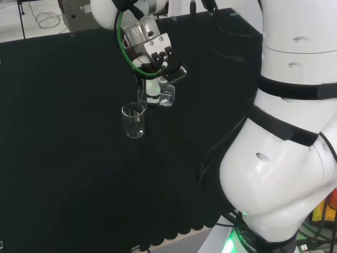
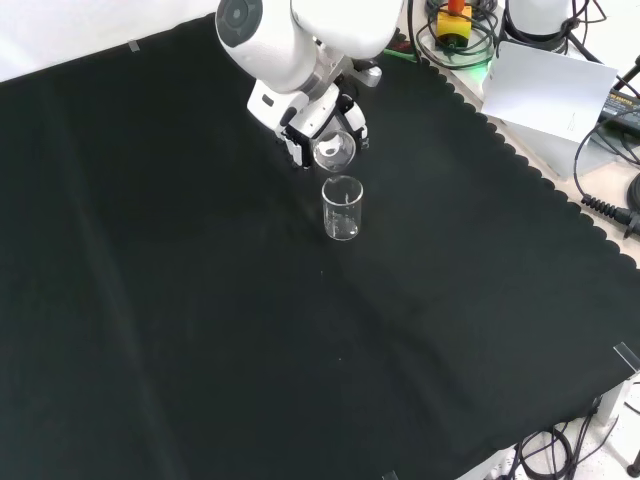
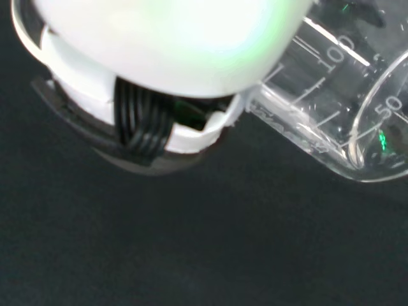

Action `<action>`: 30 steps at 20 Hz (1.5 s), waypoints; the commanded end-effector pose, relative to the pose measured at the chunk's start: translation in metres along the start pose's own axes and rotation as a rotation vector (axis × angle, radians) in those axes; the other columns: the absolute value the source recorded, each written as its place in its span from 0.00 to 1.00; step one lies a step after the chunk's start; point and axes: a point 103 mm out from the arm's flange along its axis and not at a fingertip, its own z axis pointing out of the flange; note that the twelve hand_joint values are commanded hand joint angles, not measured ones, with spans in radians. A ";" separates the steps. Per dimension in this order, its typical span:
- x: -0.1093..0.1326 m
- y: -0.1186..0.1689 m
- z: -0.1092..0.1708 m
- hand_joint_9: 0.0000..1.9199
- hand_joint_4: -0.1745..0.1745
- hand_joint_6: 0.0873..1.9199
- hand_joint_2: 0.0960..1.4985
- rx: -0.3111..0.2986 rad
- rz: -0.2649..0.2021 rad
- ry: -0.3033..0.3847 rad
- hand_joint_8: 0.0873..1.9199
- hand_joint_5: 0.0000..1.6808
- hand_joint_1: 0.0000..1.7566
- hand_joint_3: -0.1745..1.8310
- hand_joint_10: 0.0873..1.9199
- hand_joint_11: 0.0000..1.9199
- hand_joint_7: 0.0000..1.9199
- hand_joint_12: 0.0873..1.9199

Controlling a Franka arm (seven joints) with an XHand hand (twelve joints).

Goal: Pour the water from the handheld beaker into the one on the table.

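My bench wears a black cloth with a scalloped edge along its right side in the front view. Beyond that edge lies pale tabletop, a white sheet propped at a tilt, and black cables. In the head view, light floor shows at far left.

In the wrist view a blurred white part of the hand covers the held beaker's rim, and the picture's edge cuts its base. Whether either beaker holds water cannot be told.
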 end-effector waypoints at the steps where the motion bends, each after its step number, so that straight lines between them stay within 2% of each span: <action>1: 0.004 0.000 -0.002 0.79 0.00 0.40 0.34 0.027 0.008 -0.038 0.39 0.72 0.75 0.50 0.39 0.62 0.66 0.38; 12: 0.010 -0.001 -0.008 0.79 0.00 0.40 0.34 0.060 0.023 -0.071 0.39 0.72 0.75 0.51 0.40 0.62 0.66 0.38; 17: 0.015 -0.001 -0.010 0.79 0.00 0.41 0.34 0.074 0.027 -0.126 0.39 0.72 0.75 0.51 0.40 0.62 0.66 0.38; 30: 0.017 -0.001 -0.011 0.79 0.00 0.41 0.34 0.109 0.050 -0.184 0.40 0.72 0.75 0.51 0.40 0.62 0.66 0.39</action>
